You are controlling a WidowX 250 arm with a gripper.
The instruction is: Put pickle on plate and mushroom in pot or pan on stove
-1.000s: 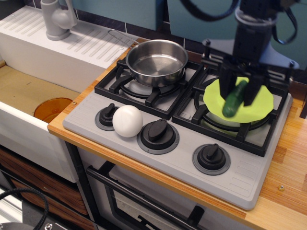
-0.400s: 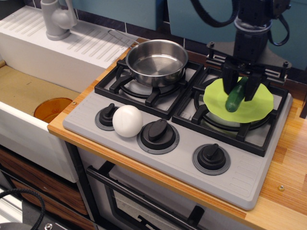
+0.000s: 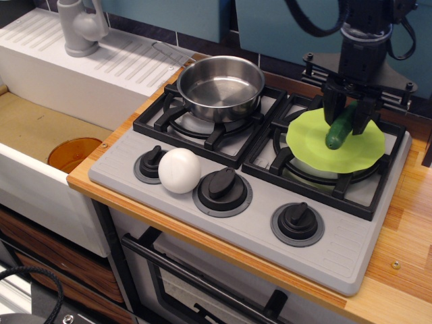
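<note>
My gripper [image 3: 348, 120] hangs over the right burner, shut on the dark green pickle [image 3: 338, 129]. The pickle is tilted, with its lower end at or just above the lime-green plate [image 3: 307, 138], which lies on the right grate. The white mushroom [image 3: 179, 170] sits on the grey stove [image 3: 337, 250] between the left and middle knobs. The steel pan [image 3: 221, 86] stands empty on the left burner, its wire handle pointing back left.
An orange disc [image 3: 74, 154] lies in the sink at the left. A grey faucet [image 3: 82, 27] stands on the white drainboard behind it. Three black knobs [image 3: 298, 222] line the stove's front. The wooden counter [image 3: 405, 256] runs along the right.
My gripper has moved down and to the back right over the plate, carrying the pickle with it. The mushroom and pan have not moved.
</note>
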